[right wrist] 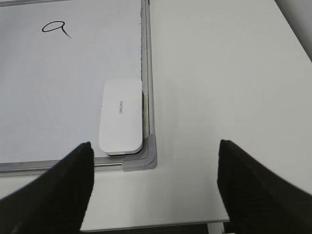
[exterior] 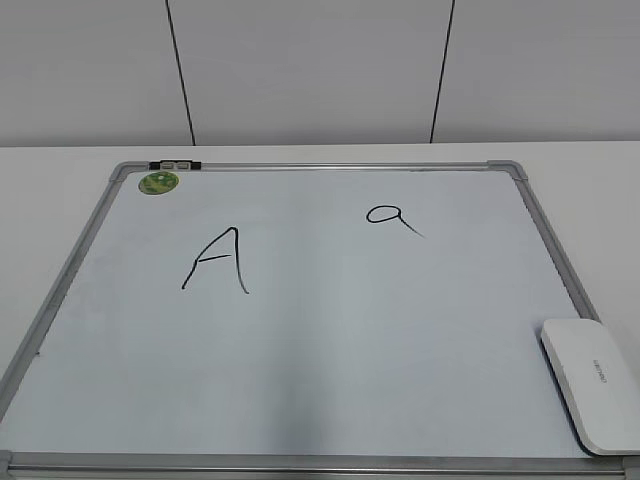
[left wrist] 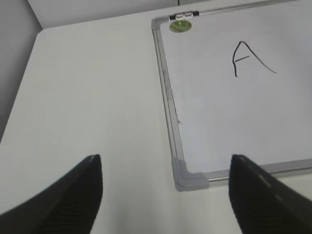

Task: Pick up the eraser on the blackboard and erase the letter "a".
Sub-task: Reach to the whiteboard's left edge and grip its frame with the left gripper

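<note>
eraser (right wrist: pixel 121 117) on blackboard (right wrist: pixel 147 73) (corner), untouched

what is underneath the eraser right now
The eraser lies flat on the blackboard, in its near right corner against the frame. Its underside and the board beneath it are covered.

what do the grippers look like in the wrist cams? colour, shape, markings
Only the fingers show. Left gripper: two black, matte, wedge-shaped fingers tapering to blunt tips. Right gripper: the same. No cables, markings or sleeves visible. Arms don't appear in any view.
</note>
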Robot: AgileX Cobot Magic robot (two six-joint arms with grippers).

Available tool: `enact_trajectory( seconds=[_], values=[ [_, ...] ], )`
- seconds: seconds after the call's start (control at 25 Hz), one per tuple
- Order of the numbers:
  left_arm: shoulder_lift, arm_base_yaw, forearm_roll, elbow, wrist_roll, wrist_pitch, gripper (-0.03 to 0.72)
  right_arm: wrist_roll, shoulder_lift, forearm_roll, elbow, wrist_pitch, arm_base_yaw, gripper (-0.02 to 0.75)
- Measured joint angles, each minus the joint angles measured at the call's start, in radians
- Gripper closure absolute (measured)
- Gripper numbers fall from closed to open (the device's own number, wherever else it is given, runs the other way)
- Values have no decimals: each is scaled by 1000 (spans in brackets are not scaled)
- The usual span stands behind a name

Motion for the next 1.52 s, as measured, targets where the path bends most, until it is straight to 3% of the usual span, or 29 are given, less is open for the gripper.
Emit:
enact_trajectory(
  seconds=[0.16,0.56,1.08,1.52],
  values=[
    [57,0,8,-24,0,-94,69,0,0,0,0,0,0,152],
    [485,0,-27,-43,0,-378,60,0,0,0,0,0,0,151],
    [1070,0,-63,-266,0,-382,68,0,0,0,0,0,0,151],
    [1463,0,-73,-364,0,-355,78,0,0,0,0,0,0,151]
  ],
)
